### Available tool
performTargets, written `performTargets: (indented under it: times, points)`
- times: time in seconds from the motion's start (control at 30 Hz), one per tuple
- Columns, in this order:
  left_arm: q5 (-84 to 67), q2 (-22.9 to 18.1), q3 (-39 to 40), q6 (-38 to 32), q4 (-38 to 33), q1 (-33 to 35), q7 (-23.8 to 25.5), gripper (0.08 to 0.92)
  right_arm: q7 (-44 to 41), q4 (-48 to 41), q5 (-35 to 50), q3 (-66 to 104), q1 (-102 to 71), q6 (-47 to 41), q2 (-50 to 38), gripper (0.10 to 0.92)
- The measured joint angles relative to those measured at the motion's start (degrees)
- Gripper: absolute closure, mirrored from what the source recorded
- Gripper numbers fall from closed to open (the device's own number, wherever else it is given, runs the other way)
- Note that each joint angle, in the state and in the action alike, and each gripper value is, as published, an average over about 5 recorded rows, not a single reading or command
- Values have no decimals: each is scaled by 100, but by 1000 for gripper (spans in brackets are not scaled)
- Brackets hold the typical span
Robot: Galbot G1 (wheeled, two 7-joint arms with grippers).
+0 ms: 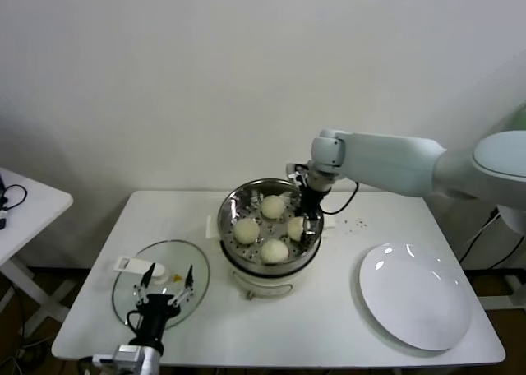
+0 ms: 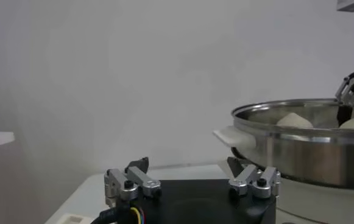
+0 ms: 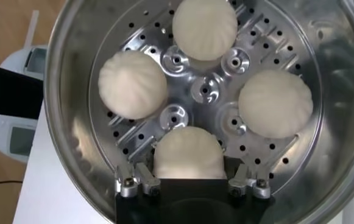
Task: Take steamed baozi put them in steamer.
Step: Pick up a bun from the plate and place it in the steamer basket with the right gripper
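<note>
Table (image 1: pixel 329 309), steamer (image 1: pixel 234 201) centred. Four steamed baozi (image 1: pixel 274 251) on tray: 12, 3, 6, 9 o'clock. Right gripper (image 1: pixel 306 220) inside rim, spread astride 3 o'clock bun. Left gripper (image 1: pixel 163 286) spread, idle above glass lid (image 1: pixel 131 297).

The steamer (image 1: pixel 269 235) is standing at the middle of the table (image 1: pixel 329 309). Four buns are lying on its perforated tray (image 3: pixel 204 91) (one at each side of the tray's centre): rear (image 1: pixel 273 206), left (image 1: pixel 246 230), front (image 1: pixel 274 250) and right (image 1: pixel 296 227). The right gripper (image 1: pixel 310 219) is reaching into the pot, its fingers either side of the right bun. A glass lid (image 1: pixel 160 284) is lying left of the steamer, with the left gripper (image 1: pixel 164 297) hovering over it. A plate (image 1: pixel 415 297) is lying to the right.
</note>
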Motion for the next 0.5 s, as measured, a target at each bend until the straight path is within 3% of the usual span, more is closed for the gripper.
performTargets:
  times: [0.2, 0.5]
  points:
    - [16, -11, 7, -6, 13, -2, 0, 177, 29, -48, -70, 58, -69, 4, 1, 293]
    - [28, -14, 6, -25, 43, 0, -1, 177, 30, -74, -56, 167, -101, 39, -19, 204]
